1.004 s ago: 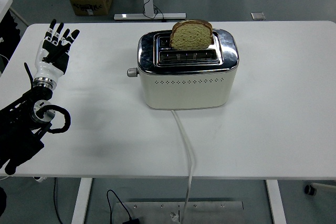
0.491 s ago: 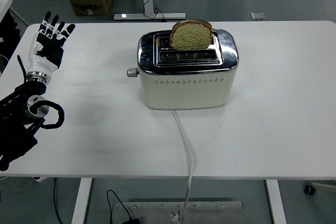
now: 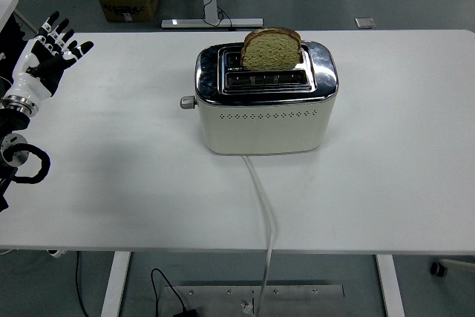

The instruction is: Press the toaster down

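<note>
Bread (image 3: pixel 271 50) stands raised in the toaster (image 3: pixel 263 105); left hand (image 3: pixel 43 61), fingers (image 3: pixel 58 29) spread, holds nothing.

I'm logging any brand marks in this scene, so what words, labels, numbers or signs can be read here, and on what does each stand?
Nothing can be read.
Cardboard box on the floor beyond the table: dark print on its side, too blurred to read.
Toaster: rows of small holes on its front, no visible wording.
Bread slice, white cord, left robot hand: no text.
</note>
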